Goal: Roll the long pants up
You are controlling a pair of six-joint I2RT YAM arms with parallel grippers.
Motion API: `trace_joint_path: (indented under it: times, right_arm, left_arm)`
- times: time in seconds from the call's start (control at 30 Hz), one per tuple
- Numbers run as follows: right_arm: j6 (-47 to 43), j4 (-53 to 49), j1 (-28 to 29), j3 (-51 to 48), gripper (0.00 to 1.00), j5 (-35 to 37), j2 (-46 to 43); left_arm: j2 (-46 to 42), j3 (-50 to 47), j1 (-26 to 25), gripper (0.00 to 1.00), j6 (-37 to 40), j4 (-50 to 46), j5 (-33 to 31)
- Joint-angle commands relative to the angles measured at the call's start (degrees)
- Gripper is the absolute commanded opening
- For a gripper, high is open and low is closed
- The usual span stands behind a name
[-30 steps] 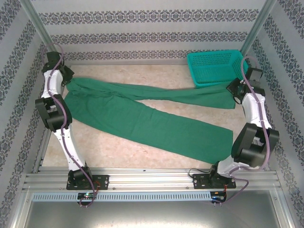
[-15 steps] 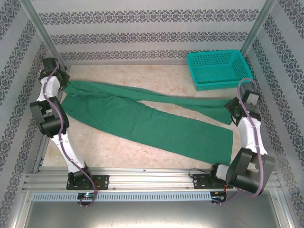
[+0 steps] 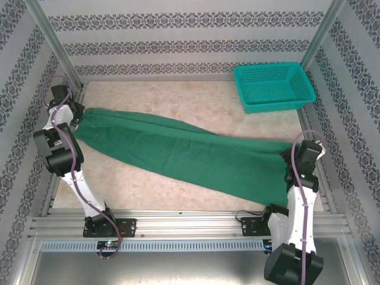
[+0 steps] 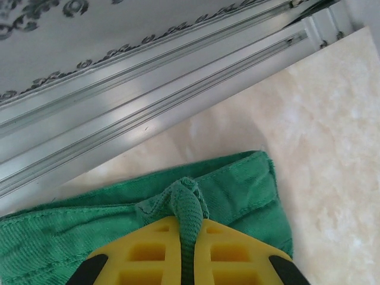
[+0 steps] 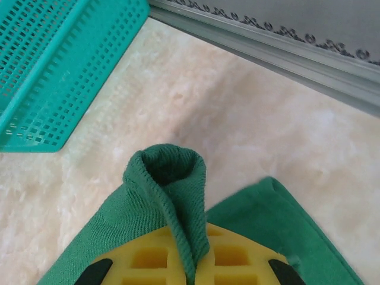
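Green pants [image 3: 178,148] lie on the beige table [image 3: 196,101], stretched in one long diagonal band from far left to near right. The legs look laid one over the other, and the top view does not show a gap between them. Waist end sits far left, near the side wall; hem end sits near right, close to the front rail [image 3: 190,222]. Left gripper [image 3: 76,114] is clamped on the waist edge. In the left wrist view its yellow fingers [image 4: 136,258] are pressed together with a ridge of waistband pinched up between them, and the cloth corner lies flat on the table just short of the wall rail. Right gripper [image 3: 292,155] is clamped on the hem end. The right wrist view shows a folded loop of hem standing up between its closed fingers, the rest of the leg spreading flat to either side. Teal basket [image 3: 273,86] stands at the far right corner, well apart from the pants.
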Motion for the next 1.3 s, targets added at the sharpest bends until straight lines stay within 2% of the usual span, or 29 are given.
trace_joint_path:
  times: [0.0,0.23,0.43,0.53,0.67,0.7,0.73,0.8,0.87,0.9,0.93,0.97,1.0,1.07,1.2,1.27]
  right_arm:
    - [2.76,-4.19,-1.74,-1.84,0.00,6.08,-4.94]
    - [6.87,-11.29,-2.03,-3.01,0.00,3.20,-8.22]
    - [10.96,-15.87,-1.98,-3.70,0.00,-1.67,-11.89]
    - [12.29,-20.02,-1.85,-3.05,0.00,-4.82,-15.61]
    - [12.19,-28.11,-1.40,-1.25,0.00,-6.43,-23.22]
    - [12.11,-30.37,-1.42,-0.60,0.00,-6.22,-25.42]
    - [11.24,-31.35,-1.35,-0.29,0.04,-7.01,-27.67]
    - [10.43,-35.01,-1.37,1.09,0.26,-6.94,-30.05]
    - [9.31,-36.49,-1.36,1.43,0.40,-8.84,-31.08]
    - [9.02,-37.43,-1.41,1.40,0.52,-9.35,-31.13]
    - [8.35,-37.74,-1.44,1.23,0.73,-10.07,-31.00]
    - [7.30,-37.32,-1.41,1.15,0.78,-11.12,-30.77]
    - [7.24,-37.13,-1.47,1.42,0.79,-11.27,-30.49]
    - [6.81,-34.10,-1.30,2.12,0.98,-11.62,-29.74]
    - [6.92,-24.83,0.21,2.30,0.98,-8.78,-24.69]
    - [4.65,-17.46,1.51,2.04,0.98,-12.06,-16.79]
  left_arm:
    - [-3.39,-3.39,2.80,0.00,-2.99,4.17,-4.82]
    - [-5.33,-8.55,4.55,0.00,-5.45,5.64,-4.61]
    - [-5.21,-8.09,6.10,0.00,-7.03,4.64,-4.25]
    - [-4.17,-5.49,6.24,0.08,-6.78,2.38,-4.98]
    - [-3.82,-4.47,6.24,0.10,-6.68,2.29,-5.34]
    - [-3.99,-4.56,6.24,0.21,-6.81,2.40,-5.57]
    - [-4.43,-5.22,6.24,0.30,-6.90,3.22,-5.46]
    - [-5.46,-7.23,6.19,0.35,-7.08,5.89,-4.08]
    - [-6.93,-9.54,5.99,0.41,-7.33,7.93,-3.42]
    - [-7.95,-10.99,5.82,0.47,-7.51,8.89,-3.40]
    - [-9.04,-12.39,5.57,0.51,-7.60,9.96,-3.49]
    - [-10.08,-13.58,5.17,0.52,-7.32,11.07,-3.47]
    - [-10.76,-14.28,4.69,0.50,-6.94,11.60,-3.49]
    - [-11.92,-14.35,2.98,0.48,-5.17,11.83,-3.25]
    - [-15.98,-11.91,-4.37,0.50,1.03,8.20,-11.94]
    - [-18.35,-10.39,-9.24,0.55,5.35,7.46,-16.01]
